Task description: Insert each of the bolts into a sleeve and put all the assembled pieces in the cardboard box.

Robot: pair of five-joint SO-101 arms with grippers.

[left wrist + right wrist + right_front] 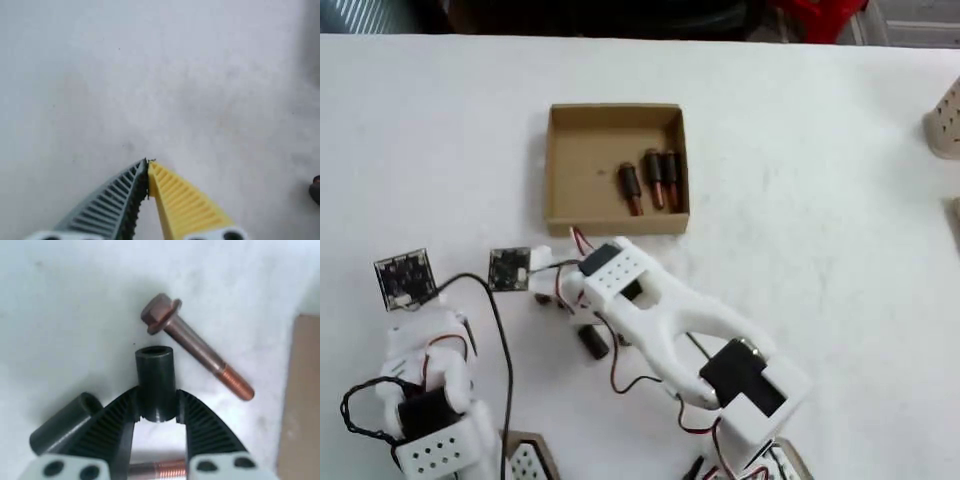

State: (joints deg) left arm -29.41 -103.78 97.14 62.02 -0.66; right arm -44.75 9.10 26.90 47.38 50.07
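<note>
right wrist view: the right claw (156,399) clamps a black sleeve (155,382) by one end. a copper bolt (197,352) lies just beyond it on the white counter (60,315), and a second sleeve (62,425) lies beside the claw. three assembled pieces (650,180) rest in the cardboard box (558,160). the left claw (148,175) has its tips together over the counter.

Bright, even light; faint soft shadows on the white table (820,150)
</note>
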